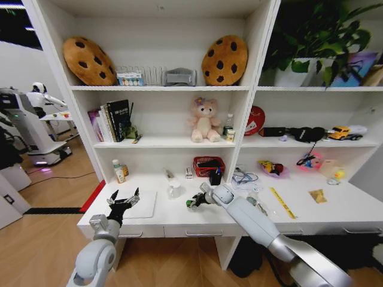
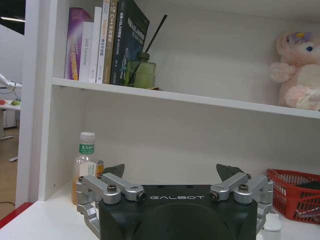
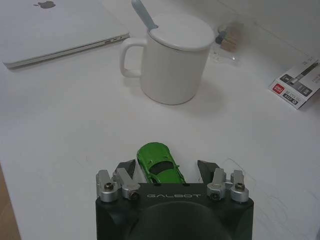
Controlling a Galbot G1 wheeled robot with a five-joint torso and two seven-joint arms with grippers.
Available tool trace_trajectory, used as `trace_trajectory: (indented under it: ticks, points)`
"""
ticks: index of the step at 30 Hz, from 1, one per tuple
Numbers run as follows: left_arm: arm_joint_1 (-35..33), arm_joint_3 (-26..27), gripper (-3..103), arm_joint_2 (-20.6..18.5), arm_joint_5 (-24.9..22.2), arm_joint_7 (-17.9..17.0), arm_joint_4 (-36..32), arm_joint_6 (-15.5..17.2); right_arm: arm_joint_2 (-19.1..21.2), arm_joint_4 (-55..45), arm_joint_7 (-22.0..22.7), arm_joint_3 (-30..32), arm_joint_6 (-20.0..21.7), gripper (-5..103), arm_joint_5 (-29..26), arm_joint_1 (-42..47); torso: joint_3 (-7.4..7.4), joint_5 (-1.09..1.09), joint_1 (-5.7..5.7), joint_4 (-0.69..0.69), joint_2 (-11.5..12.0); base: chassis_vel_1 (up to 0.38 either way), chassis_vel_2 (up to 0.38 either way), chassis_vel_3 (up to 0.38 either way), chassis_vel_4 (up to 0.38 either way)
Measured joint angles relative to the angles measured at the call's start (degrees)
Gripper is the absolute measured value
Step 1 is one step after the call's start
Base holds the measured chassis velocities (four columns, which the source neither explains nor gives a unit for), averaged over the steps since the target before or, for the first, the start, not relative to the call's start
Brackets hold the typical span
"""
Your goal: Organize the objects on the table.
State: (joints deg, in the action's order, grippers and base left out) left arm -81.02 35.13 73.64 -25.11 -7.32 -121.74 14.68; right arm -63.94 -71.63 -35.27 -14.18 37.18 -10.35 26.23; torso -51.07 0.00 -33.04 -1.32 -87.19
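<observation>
Nearest the right wrist camera, the right tool (image 3: 167, 172) has its fingers apart, one on either side of the tiny green toy car (image 3: 160, 162), which sits on the long white desk (image 3: 60, 135). Whether the pads touch the car cannot be told. Just beyond it stands a white lidded mug with a spoon (image 3: 172, 60), and past that lies the slim silver-white laptop (image 3: 55, 27). Over the desk's front left edge, the left tool (image 1: 123, 200) hovers with fingers spread beside the laptop (image 1: 142, 204).
</observation>
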Motion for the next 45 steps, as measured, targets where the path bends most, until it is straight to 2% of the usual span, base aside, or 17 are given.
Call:
trace_trajectory:
  ticks: [11,25,40,45]
  points:
    - [0.0,0.0,100,0.0,0.0,0.0,0.0,0.0,-1.23,1.63,-0.22,-0.29,-0.71,61,-0.14,-0.5,0.0,-0.01,0.0,-0.01,-0.01,0.0,0.0,0.0,0.0]
    - [0.0,0.0,100,0.0,0.0,0.0,0.0,0.0,0.15,-1.33,-0.2,0.1,0.35,60,-0.79,1.12,-0.01,0.0,0.0,0.0,0.0,0.0,0.0,0.0,0.0]
    - [0.0,0.0,100,0.0,0.0,0.0,0.0,0.0,0.13,0.46,-0.65,0.55,0.12,59,-0.94,0.35,-0.01,0.0,0.0,0.0,0.0,0.0,0.0,0.0,0.0]
    - [0.0,0.0,100,0.0,0.0,0.0,0.0,0.0,0.04,0.3,-0.66,0.61,0.1,47,-0.98,0.67,0.0,0.0,0.0,0.0,0.0,0.0,0.0,0.0,0.0]
